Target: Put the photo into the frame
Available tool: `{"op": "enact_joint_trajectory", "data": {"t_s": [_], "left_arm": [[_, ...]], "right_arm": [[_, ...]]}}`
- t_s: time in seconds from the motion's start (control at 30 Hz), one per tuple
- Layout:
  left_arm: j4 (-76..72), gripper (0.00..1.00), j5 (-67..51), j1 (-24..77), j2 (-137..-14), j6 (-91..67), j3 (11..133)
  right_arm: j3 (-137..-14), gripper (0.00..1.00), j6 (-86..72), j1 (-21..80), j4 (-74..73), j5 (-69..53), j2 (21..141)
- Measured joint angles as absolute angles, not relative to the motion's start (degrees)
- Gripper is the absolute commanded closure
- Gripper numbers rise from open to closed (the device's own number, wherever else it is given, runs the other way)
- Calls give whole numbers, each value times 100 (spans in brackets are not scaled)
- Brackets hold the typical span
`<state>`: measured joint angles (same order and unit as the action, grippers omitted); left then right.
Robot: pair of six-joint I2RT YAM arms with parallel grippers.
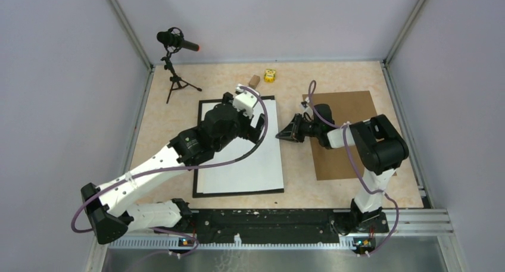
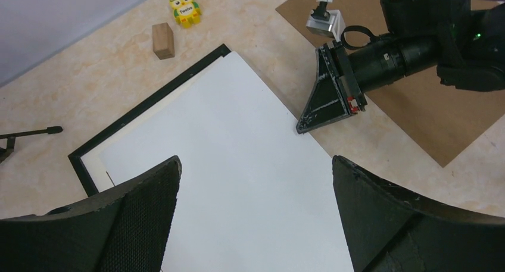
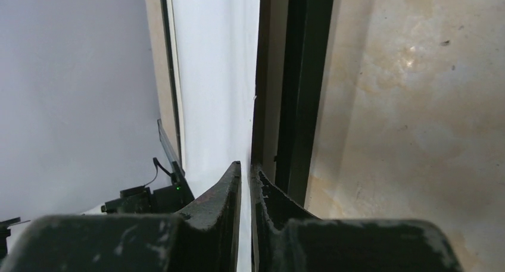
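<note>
The photo (image 1: 250, 159) lies white back up on the black frame (image 1: 238, 193), turned slightly so its right edge overhangs the frame's right side. My right gripper (image 1: 280, 135) reaches in from the right, low at the table, and is shut on that edge. In the right wrist view the thin white photo (image 3: 214, 75) runs between the nearly closed fingers of the right gripper (image 3: 245, 168), beside the frame's rail (image 3: 301, 75). My left gripper (image 2: 256, 165) hovers open above the photo (image 2: 238, 153), holding nothing. The frame's far corner (image 2: 143, 108) shows.
A brown cardboard board (image 1: 345, 135) lies flat to the right, under the right arm. A small wooden block (image 1: 254, 80) and a yellow owl toy (image 1: 270, 75) sit beyond the frame. A microphone on a tripod (image 1: 175, 43) stands at the back left.
</note>
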<state>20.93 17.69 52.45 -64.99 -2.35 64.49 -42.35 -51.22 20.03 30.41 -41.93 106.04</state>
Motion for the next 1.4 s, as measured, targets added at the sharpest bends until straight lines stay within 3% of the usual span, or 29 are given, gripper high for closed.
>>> {"op": "enact_joint_trajectory", "data": {"t_s": [0.13,0.23,1.0,1.4], "left_arm": [[1865,1,1767,5083,-6420,-242,6346],[1785,1,1765,4982,-6394,-257,6235],[1468,1,1791,4692,-6112,-395,5892],[913,1,2047,4622,-5068,-609,5262]], "right_arm": [[-4335,81,-5231,2091,3124,-4165,10604],[-4423,100,-5332,2209,3264,-4141,10637],[-4191,100,-6482,2499,6108,-4611,10757],[-4619,100,-7039,3089,6416,-4781,10366]]}}
